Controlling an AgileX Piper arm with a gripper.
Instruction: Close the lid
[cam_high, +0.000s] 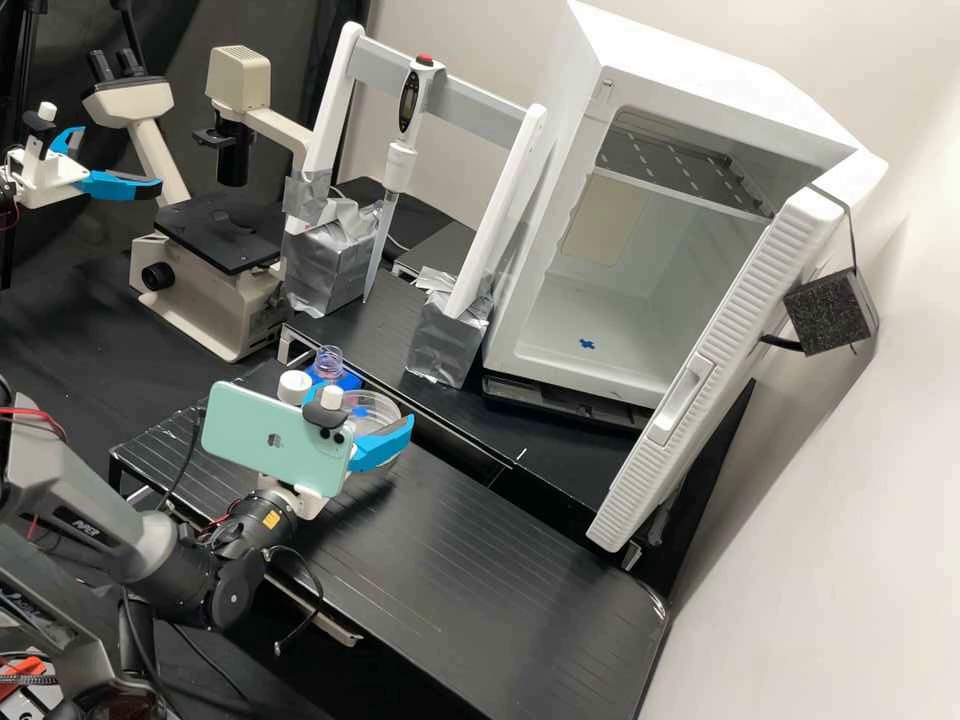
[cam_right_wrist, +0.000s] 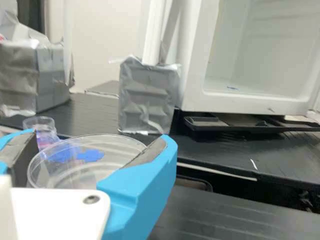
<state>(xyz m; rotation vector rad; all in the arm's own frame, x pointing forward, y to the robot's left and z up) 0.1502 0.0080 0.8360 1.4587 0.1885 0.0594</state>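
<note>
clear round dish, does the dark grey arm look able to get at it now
Likely yes: the tool is right at the dish, nothing seems to stand between them, and the clear bottle nearby looks out of the way.

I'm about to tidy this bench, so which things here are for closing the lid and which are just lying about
For the job:
gripper
clear round dish, at the gripper

Just about:
microscope
pipette
white cabinet, door open

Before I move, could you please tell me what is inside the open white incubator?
A perforated shelf near the top and a small blue piece on the floor; the open door hides the right front corner.
</note>
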